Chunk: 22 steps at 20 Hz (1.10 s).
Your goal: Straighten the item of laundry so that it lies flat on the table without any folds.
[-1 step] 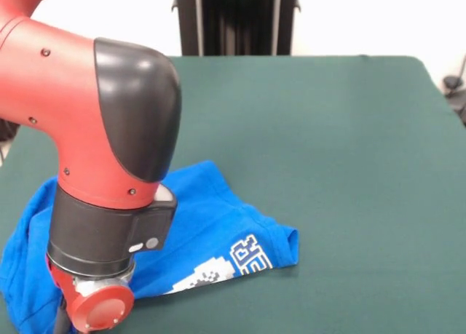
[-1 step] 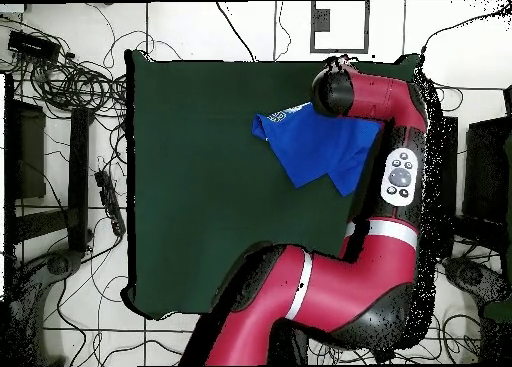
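While the pincer's state cannot be told behind the red-and-black arm [image 1: 102, 167], bright blue printed T-shirt [image 1: 211, 232], bunched on dark green felt table [image 1: 349, 145]: best drawn outward by one edge.

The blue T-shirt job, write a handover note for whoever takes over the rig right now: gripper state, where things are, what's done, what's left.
Gripper: hidden behind the red and black arm in both views; open or shut cannot be told.
Bright blue T-shirt: lies bunched on the dark green felt table, near one edge, partly under the arm. It is folded over itself; only part of the white pixel print peeks out along one fold.
Done: nothing visibly flattened yet.
Left: spread the shirt out, open the folds and smooth it flat. Most of the table is free to work on.
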### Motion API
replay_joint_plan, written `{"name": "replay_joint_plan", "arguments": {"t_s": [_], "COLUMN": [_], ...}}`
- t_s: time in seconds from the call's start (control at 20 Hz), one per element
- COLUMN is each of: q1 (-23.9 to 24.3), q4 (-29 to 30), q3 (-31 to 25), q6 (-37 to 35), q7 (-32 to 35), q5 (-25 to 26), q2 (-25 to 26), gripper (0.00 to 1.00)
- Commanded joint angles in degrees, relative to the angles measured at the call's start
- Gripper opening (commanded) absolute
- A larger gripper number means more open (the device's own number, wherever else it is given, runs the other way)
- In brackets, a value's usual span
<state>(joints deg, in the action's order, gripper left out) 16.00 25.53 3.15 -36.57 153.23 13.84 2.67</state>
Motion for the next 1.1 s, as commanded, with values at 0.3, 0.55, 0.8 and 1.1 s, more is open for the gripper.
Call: {"name": "replay_joint_plan", "arguments": {"t_s": [0.3,0.55,0.8,1.1], "q1": [-5.87,-7.76,-8.55,-10.41], "q4": [5.85,7.54,11.07,16.28], "q3": [-1.53,-0.59,-0.97,-0.07], "q6": [-20.01,-24.02,-24.73,-23.82], "q7": [-10.47,-7.59,-3.59,4.87], "q5": [-1.44,-1.01,-1.51,-2.45], "q2": [-9.04,-11.19,-12.41,-13.82], "gripper": [1.00,1.00,1.00,1.00]}}
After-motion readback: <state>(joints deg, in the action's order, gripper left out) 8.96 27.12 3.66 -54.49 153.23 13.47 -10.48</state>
